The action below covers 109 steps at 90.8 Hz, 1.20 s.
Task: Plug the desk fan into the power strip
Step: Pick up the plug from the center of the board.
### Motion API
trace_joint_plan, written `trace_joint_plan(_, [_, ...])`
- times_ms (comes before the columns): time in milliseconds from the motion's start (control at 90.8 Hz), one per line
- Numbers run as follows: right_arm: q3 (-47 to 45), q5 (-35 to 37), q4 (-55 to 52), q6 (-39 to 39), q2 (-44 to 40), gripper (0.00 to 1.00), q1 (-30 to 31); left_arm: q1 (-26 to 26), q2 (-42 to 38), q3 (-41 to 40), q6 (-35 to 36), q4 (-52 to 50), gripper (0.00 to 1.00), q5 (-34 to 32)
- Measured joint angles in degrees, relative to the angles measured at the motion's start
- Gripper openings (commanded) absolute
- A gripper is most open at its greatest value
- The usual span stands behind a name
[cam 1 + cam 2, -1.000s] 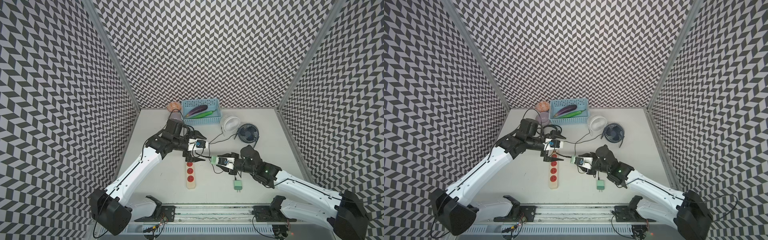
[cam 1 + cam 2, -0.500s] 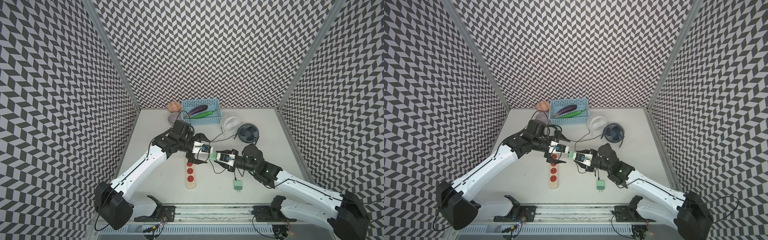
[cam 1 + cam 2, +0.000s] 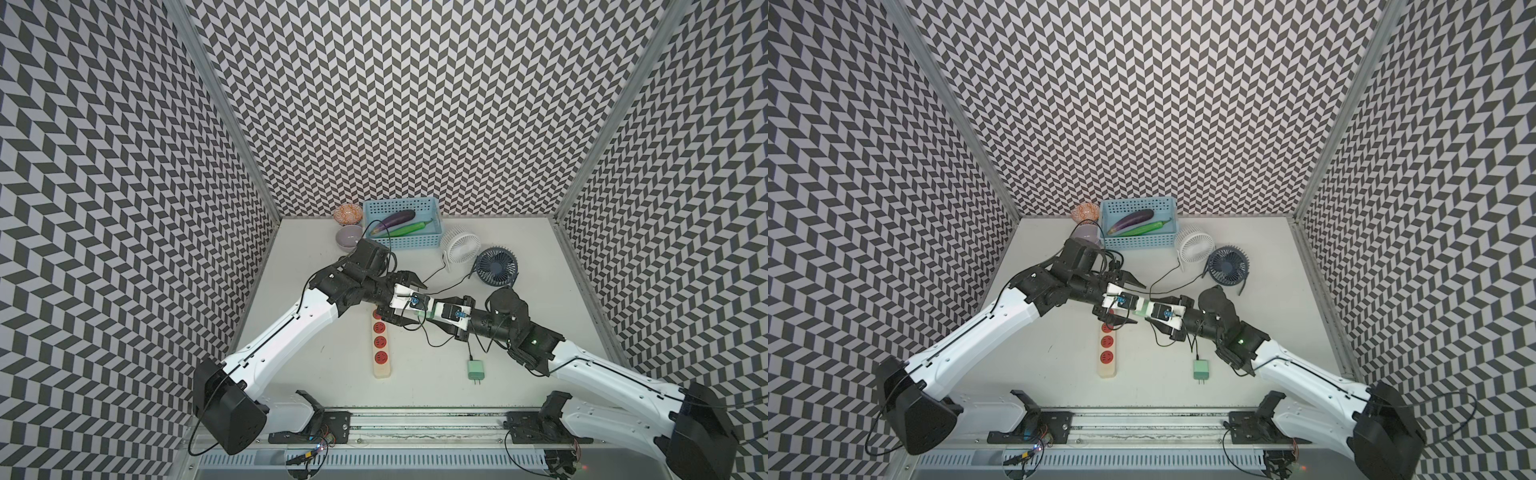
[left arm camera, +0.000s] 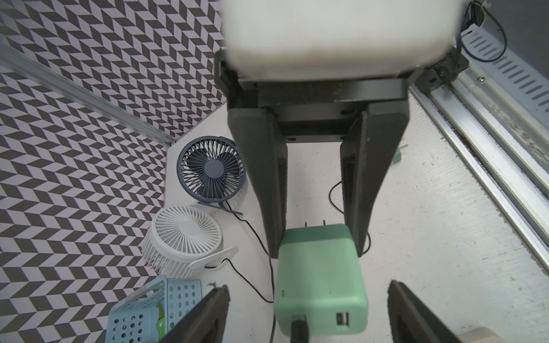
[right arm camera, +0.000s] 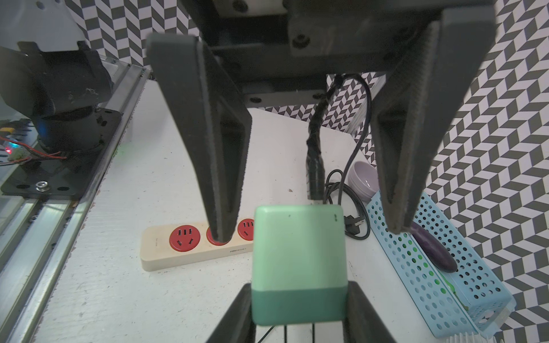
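1. The right gripper [image 4: 316,249] is clamped on the pronged end of a green adapter [image 5: 298,252], holding it above the table [image 3: 415,395].
2. The left gripper [image 5: 309,231] has its jaws apart, one on each side of the adapter's cord end, and neither touches it.
3. The power strip [image 3: 381,353] lies flat on the table, its far end hidden beneath the left gripper.
4. A white fan [image 3: 460,244] and a dark blue fan [image 3: 496,267] stand side by side near the back wall.
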Motion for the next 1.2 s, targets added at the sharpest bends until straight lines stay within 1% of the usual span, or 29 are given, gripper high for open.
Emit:
trace_joint_plan(66, [-0.20,-0.22,0.44,0.20,0.02,0.00,-0.04,-0.42,0.00,0.00,0.11,-0.52,0.71,-0.59])
trace_joint_plan(176, [-0.46,-0.44,1.16,0.42,0.02,0.00,-0.22,-1.11,0.09,0.00,0.33,-1.03,0.66,-1.25])
trace_joint_plan(330, [-1.25,-0.81,2.16,0.57,0.02,0.00,-0.33,-2.10,0.66,0.22,-0.31,-1.46,0.49,-1.68])
trace_joint_plan(518, [-1.90,-1.09,3.08,0.55,0.02,0.00,-0.46,-2.58,1.33,0.92,-1.03,-1.36,0.45,-1.81])
trace_joint_plan(672, [-2.21,-1.20,3.80,0.79,0.00,0.00,-0.66,-2.58,1.38,0.98,-3.15,-1.11,0.44,-1.70])
trace_joint_plan(760, [-2.58,-1.20,4.59,1.05,-0.07,0.00,-0.68,-2.58,1.40,0.98,-4.33,-0.98,0.38,-1.64])
trace_joint_plan(936, [-2.62,-1.18,4.70,1.07,-0.09,0.01,-0.70,-2.58,1.55,0.98,-6.16,-0.35,0.19,-2.01])
trace_joint_plan(958, [-2.62,-1.16,4.70,1.07,-0.09,0.05,-0.70,-2.60,1.55,0.98,-6.29,-0.35,0.17,-2.10])
trace_joint_plan(991, [-2.62,-1.09,4.66,1.05,-0.09,0.17,-0.70,-2.62,1.55,1.01,-6.45,-0.33,0.13,-2.32])
trace_joint_plan(1058, [-2.62,-0.87,4.48,0.98,-0.09,0.54,-0.70,-2.62,1.55,1.09,-6.80,-0.33,0.10,-3.02])
trace_joint_plan(1091, [-2.62,-0.76,4.35,1.05,-0.15,0.68,-0.70,-2.73,1.55,1.09,-6.97,-0.31,0.09,-3.41])
trace_joint_plan(1157, [-2.84,-0.42,4.48,0.76,-0.72,0.91,-0.70,-2.93,1.55,1.09,-7.39,-0.39,0.07,-5.01])
trace_joint_plan(1179, [-3.04,-0.24,4.68,0.70,-1.11,0.97,-0.70,-2.91,1.55,1.09,-7.43,-0.42,0.06,-5.57])
trace_joint_plan(1201, [-3.30,-0.04,4.79,0.70,-1.68,1.00,-0.70,-2.78,1.55,1.09,-7.58,-0.39,0.06,-6.19])
